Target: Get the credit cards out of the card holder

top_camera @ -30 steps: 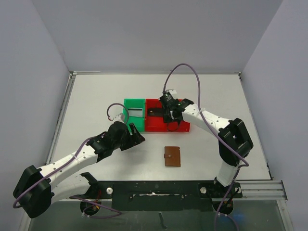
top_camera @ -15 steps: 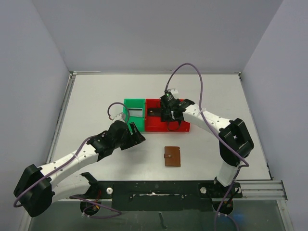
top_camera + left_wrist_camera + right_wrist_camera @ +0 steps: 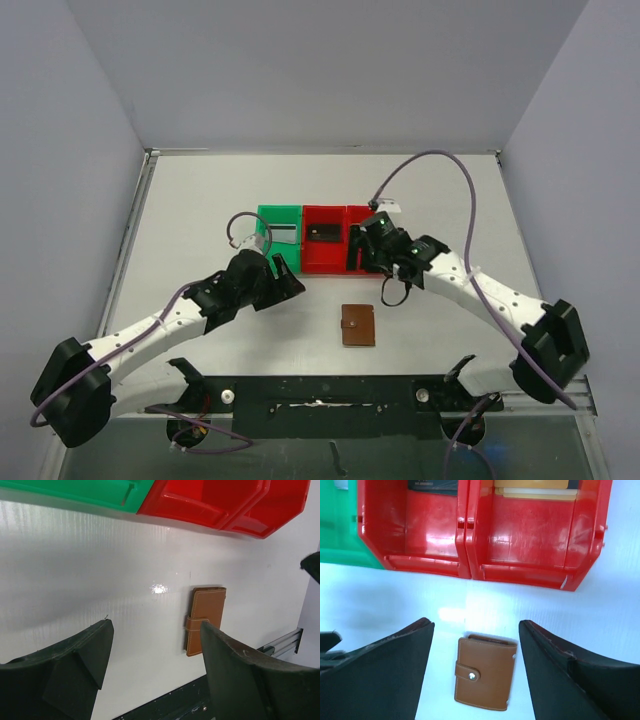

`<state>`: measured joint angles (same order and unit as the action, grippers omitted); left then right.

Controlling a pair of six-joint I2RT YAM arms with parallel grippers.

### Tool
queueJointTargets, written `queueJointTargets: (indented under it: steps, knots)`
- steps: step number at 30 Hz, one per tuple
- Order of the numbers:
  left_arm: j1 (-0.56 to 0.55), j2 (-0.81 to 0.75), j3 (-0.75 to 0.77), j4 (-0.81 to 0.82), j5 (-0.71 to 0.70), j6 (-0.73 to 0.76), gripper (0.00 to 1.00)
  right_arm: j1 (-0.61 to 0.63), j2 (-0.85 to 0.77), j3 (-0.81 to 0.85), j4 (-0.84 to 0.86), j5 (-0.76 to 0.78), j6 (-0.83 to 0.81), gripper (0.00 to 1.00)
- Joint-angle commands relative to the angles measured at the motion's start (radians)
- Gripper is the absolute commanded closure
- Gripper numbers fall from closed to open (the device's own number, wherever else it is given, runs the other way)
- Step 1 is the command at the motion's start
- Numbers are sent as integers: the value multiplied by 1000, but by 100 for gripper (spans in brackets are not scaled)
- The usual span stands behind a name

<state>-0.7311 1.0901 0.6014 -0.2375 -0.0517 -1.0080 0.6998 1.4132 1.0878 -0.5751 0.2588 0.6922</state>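
The card holder [image 3: 358, 325] is a small brown leather wallet, lying closed with its snap strap fastened, flat on the white table near the front edge. It also shows in the left wrist view [image 3: 205, 620] and the right wrist view [image 3: 486, 672]. No cards show at the wallet; whatever it holds is hidden. My right gripper [image 3: 358, 260] [image 3: 475, 627] is open and empty, above the table between the red bins and the wallet. My left gripper [image 3: 285, 285] [image 3: 155, 630] is open and empty, left of the wallet.
A green bin [image 3: 266, 222] and two red bins [image 3: 325, 262] [image 3: 465, 535] stand side by side behind the wallet. The green bin holds a grey-white flat item [image 3: 283, 234]. The red bins hold a dark flat item [image 3: 432, 484] and a tan one [image 3: 532, 489].
My right gripper has drawn back from over the red bins towards the near side, and its arm has swung out to the right. My left arm has hardly moved. The wallet has not moved.
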Motion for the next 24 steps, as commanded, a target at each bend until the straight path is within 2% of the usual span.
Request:
queueJointTargets:
  steps: [1,5,9,14,21,24]
  knots:
    - [-2,27,42,105,51,25,30,7,-209,-210,81,-76,137,29]
    - [-31,70,52,146,68,24,31,1,-352,-395,165,-161,223,29]
    - [-79,125,52,195,69,5,33,-10,-403,-498,227,-244,282,34]
    - [-129,214,115,215,71,8,35,-16,-406,-583,315,-310,317,39]
    - [-201,326,191,212,72,26,43,-36,-355,-633,276,-279,358,46]
    - [-235,367,219,202,64,30,47,-66,-333,-682,344,-354,345,49]
